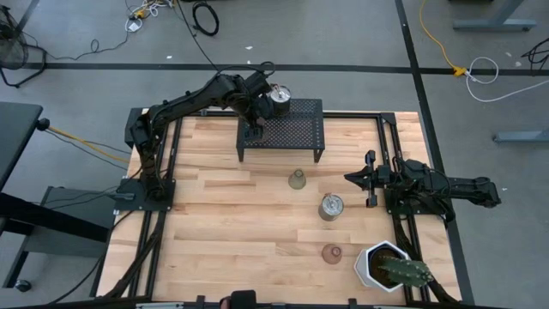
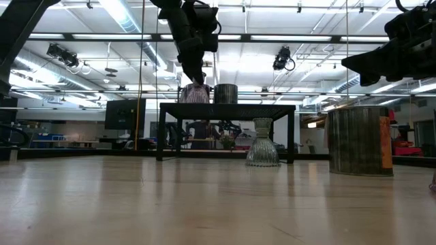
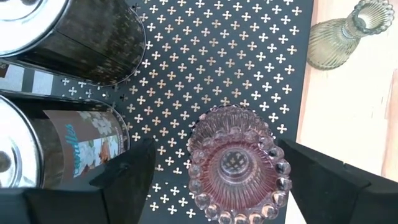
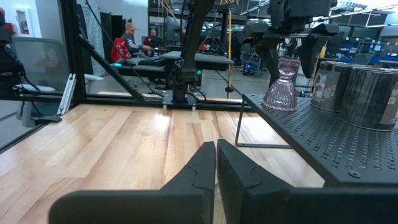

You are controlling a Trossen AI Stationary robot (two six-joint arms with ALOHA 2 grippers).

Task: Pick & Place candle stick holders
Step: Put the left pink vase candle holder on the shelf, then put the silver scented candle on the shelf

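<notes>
A pink glass candle stick holder (image 3: 239,165) stands upright on its base on the black mesh rack (image 3: 249,56). My left gripper (image 3: 216,144) hangs open over it, pointing steeply down, one finger on each side and apart from it. Two silvery can-like holders (image 3: 74,37) (image 3: 56,149) stand on the rack beside it. On the table stand an olive-green glass holder (image 1: 297,179), a silvery holder (image 1: 331,206) and another pink glass holder (image 1: 331,253). My right gripper (image 4: 216,155) waits shut at the table's right side, level and holding nothing.
The rack (image 1: 280,129) stands at the table's far edge, near the middle. A white hexagonal pot with a cactus (image 1: 386,264) sits at the near right corner. Bare wood lies across the table's left half (image 1: 214,223). People sit in the room beyond (image 4: 130,37).
</notes>
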